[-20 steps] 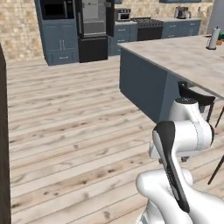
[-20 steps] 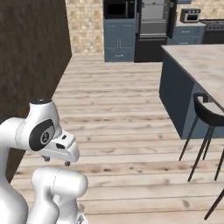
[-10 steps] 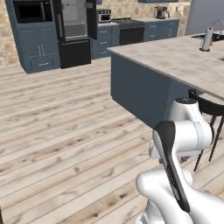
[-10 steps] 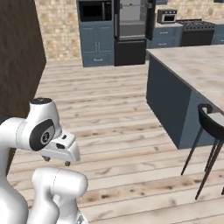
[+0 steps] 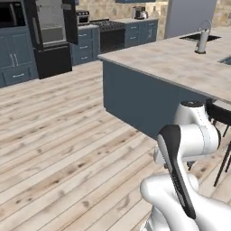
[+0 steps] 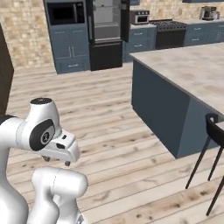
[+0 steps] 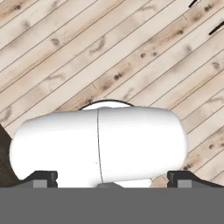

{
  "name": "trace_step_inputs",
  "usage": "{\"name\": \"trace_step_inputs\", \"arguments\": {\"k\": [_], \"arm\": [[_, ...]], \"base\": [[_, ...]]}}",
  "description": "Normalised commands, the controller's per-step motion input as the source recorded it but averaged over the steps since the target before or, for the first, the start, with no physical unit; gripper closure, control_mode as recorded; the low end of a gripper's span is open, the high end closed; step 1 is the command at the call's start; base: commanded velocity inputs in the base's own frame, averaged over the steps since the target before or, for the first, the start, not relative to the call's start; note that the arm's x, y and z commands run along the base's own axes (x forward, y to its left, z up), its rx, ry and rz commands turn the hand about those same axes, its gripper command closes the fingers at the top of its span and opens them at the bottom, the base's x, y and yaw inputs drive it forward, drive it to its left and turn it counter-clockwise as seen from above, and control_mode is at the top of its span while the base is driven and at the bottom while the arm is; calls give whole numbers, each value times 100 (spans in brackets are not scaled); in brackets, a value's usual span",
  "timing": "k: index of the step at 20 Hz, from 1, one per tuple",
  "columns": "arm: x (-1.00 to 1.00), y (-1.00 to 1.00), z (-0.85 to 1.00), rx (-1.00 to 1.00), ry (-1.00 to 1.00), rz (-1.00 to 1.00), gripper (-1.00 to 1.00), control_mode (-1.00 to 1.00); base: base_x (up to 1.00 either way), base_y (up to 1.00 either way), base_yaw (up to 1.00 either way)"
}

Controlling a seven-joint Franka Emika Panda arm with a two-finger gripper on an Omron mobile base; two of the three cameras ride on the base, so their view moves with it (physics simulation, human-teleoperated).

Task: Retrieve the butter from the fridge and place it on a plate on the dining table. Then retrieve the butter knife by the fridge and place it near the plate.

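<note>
Below the hand [image 7: 112, 183] lay bare plank floor [image 5: 67, 149], with open room ahead as far as the fridge [image 6: 107, 33]. To its right a long bench [image 6: 192, 74] on a dark blue base walled off that side, and black stools [image 6: 210, 162] stood against it nearby.

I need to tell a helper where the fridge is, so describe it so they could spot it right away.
Look across the wooden floor to the far wall of blue-grey cabinets. The fridge stands among them, just right of the built-in microwave. It is the tall black unit with its upper section open, showing a pale interior.
</note>
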Motion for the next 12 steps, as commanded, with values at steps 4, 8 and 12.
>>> {"name": "trace_step_inputs", "arguments": {"k": [4,8,12], "arm": [[0,0,0,0,0,0,-100,100],[0,0,0,0,0,0,-100,100],[0,0,0,0,0,0,-100,100]], "base": [[100,100,-31],[100,100,-29],[100,100,-24]]}}
